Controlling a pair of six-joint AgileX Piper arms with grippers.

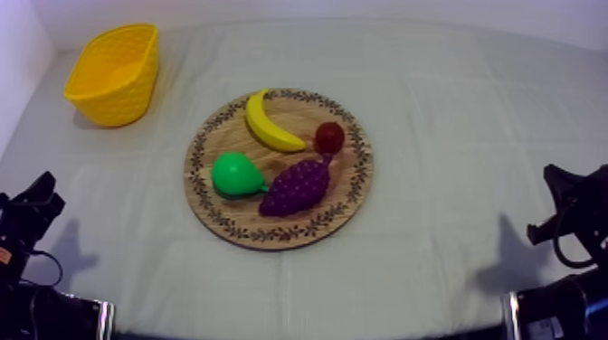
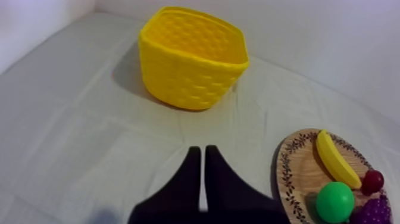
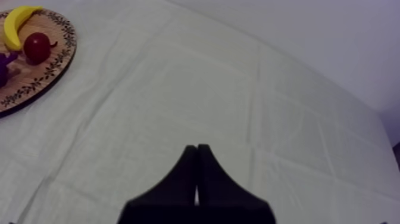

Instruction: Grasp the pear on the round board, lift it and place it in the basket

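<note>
Low, wedge-tight: left hand, right hand.

The light over my table is soft, even and fairly bright, with a pale grey-green tint on the cloth. Shadows are pale and soft-edged. My left arm and right arm each throw one toward the table's middle. The yellow basket darkens the cloth at its foot, and in the left wrist view that shade lies on its side away from the wooden board. The pear glows a saturated green. My left gripper and right gripper read as flat black shapes with no surface detail.
</note>
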